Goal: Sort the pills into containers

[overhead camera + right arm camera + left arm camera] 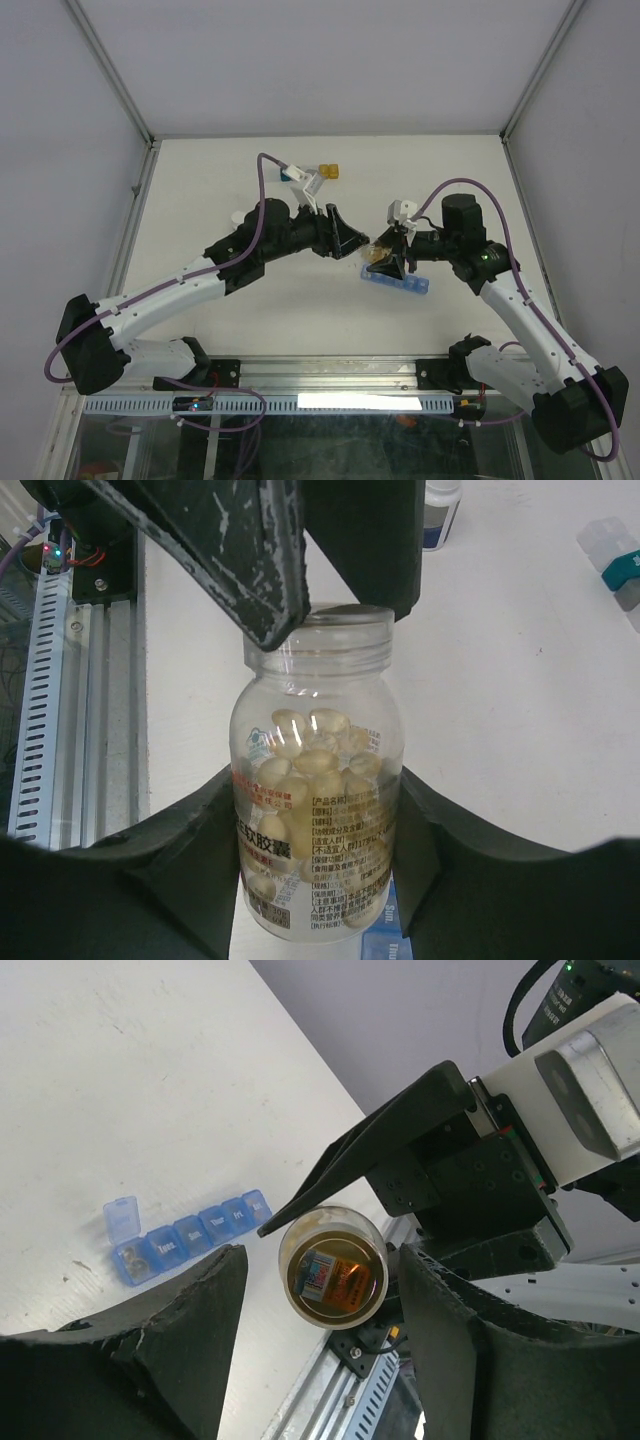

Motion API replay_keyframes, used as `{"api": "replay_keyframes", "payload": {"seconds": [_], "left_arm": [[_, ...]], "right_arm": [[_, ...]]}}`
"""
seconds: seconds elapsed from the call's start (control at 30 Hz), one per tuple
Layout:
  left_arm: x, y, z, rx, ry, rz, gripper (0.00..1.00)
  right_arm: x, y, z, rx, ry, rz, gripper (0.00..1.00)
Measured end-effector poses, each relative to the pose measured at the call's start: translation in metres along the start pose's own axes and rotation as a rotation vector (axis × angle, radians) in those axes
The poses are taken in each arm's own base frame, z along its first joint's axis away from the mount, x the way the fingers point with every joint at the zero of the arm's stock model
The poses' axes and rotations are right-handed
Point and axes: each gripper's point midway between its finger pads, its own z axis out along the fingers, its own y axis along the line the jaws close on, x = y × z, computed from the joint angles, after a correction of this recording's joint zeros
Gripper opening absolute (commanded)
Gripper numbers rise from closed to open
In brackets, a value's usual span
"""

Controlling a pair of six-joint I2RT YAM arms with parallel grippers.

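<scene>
A clear bottle of pale yellow-orange pills is held between the pads of my right gripper, which is shut on its body. A clear cap shows on its neck. My left gripper is open, with its fingers on either side of the bottle's mouth end and not touching it. In the top view the two grippers meet above the table's middle. The blue strip of containers lies on the table with its end lid open; it also shows in the top view.
A row of teal, white and yellow cubes lies at the back of the table. A small white bottle stands behind the left gripper. The metal rail runs along the near edge.
</scene>
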Motion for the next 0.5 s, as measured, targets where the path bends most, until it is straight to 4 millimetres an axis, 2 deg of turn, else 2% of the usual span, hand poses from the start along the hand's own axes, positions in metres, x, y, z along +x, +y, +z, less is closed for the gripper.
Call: {"api": "replay_keyframes", "payload": {"seconds": [0.1, 0.3, 0.33, 0.43, 0.5], "left_arm": [[0.004, -0.004, 0.001, 0.012, 0.016, 0.002, 0.58], [0.012, -0.005, 0.002, 0.023, 0.045, 0.003, 0.46], [0.013, -0.006, 0.002, 0.027, 0.049, 0.004, 0.43], [0.014, -0.008, 0.003, 0.039, 0.059, 0.007, 0.26], [0.014, -0.009, 0.003, 0.046, 0.062, 0.019, 0.20]], "right_arm": [[0.000, 0.000, 0.000, 0.000, 0.000, 0.000, 0.00], [0.000, 0.000, 0.000, 0.000, 0.000, 0.000, 0.00], [0.000, 0.000, 0.000, 0.000, 0.000, 0.000, 0.00], [0.001, -0.001, 0.000, 0.004, 0.003, 0.001, 0.00], [0.001, -0.001, 0.000, 0.006, 0.003, 0.001, 0.00]]}}
